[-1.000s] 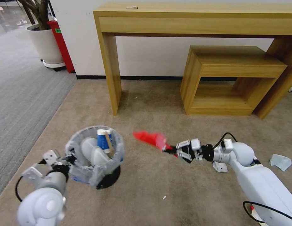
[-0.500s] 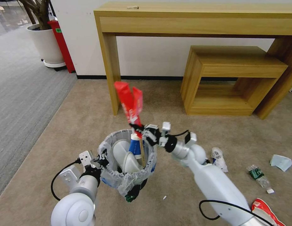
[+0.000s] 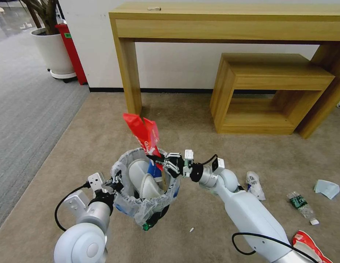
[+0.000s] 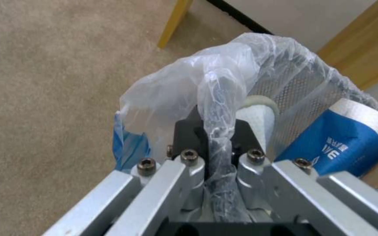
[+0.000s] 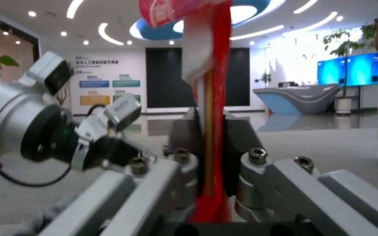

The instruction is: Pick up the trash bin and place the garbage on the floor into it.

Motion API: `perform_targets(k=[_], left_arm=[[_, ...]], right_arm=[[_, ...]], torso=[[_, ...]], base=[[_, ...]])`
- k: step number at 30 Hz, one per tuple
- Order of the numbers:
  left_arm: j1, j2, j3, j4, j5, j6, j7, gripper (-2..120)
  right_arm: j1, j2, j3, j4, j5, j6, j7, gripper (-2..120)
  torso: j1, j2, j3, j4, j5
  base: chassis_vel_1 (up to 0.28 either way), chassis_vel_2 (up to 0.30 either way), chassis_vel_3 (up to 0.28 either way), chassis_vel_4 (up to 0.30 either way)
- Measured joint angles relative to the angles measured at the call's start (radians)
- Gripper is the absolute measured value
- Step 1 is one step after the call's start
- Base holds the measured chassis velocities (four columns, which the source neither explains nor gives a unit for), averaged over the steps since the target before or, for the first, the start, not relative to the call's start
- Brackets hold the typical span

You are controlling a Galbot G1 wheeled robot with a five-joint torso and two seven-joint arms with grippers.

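Note:
The trash bin (image 3: 140, 209), black with a crinkled clear bag over its rim, hangs tilted above the beige floor (image 3: 214, 149). My left gripper (image 3: 117, 181) is shut on its bag-covered rim (image 4: 217, 131). Inside lie two white slippers (image 3: 139, 171), a blue-white cup (image 4: 342, 144) and a wooden stick (image 3: 165, 179). My right gripper (image 3: 156, 160) is starting to open on the lower end of the red wrapper (image 3: 142, 132), which stands upright over the bin's mouth (image 5: 208, 131). More garbage lies to the right: a white bag (image 3: 255, 184), a green-labelled bottle (image 3: 301, 206) and a blue mask (image 3: 326, 188).
A wooden console table (image 3: 228, 22) and a low wooden stool (image 3: 268, 91) stand against the wall ahead. A white plant pot (image 3: 53, 49) and a red box (image 3: 72, 51) sit at the far left on grey ribbed carpet. A red-white item (image 3: 309, 248) lies at the near right.
My right arm swung left from low over the floor to above the bin, turning the red wrapper upright, then lowered it slightly. The left arm brought the bin in towards the middle.

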Motion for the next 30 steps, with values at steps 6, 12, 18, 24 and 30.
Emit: perform_targets(k=[6,12,18,24,30], left_arm=[[0.003,0.008,-0.018,-0.010,-0.014,0.004,-0.002,3],[0.002,0.016,-0.037,-0.012,-0.028,0.009,-0.006,3],[-0.001,0.019,-0.044,-0.012,-0.032,0.011,-0.006,3],[-0.001,0.020,-0.050,-0.013,-0.034,0.013,-0.007,3],[-0.016,0.029,-0.097,0.003,-0.062,0.013,-0.015,3]], right_arm=[[0.005,0.007,0.000,-0.018,-0.011,0.001,-0.007,34],[0.006,-0.001,0.006,-0.017,-0.014,0.002,-0.009,58],[-0.005,-0.017,0.022,-0.001,-0.009,0.002,-0.008,76],[-0.016,-0.025,0.049,0.020,-0.003,0.003,0.016,98],[-0.048,-0.043,0.147,0.167,0.001,-0.032,0.445,100]], torso=[[0.000,0.000,0.000,0.0001,0.0001],[0.000,0.000,0.000,0.0001,0.0001],[0.000,0.000,0.000,0.0000,0.0001],[0.000,0.000,0.000,0.0000,0.0002],[0.000,0.000,0.000,0.0005,0.0001]], base=[[0.000,0.000,0.000,0.000],[0.000,0.000,0.000,0.000],[0.000,0.000,0.000,0.000],[0.000,0.000,0.000,0.000],[0.000,0.000,0.000,0.000]])
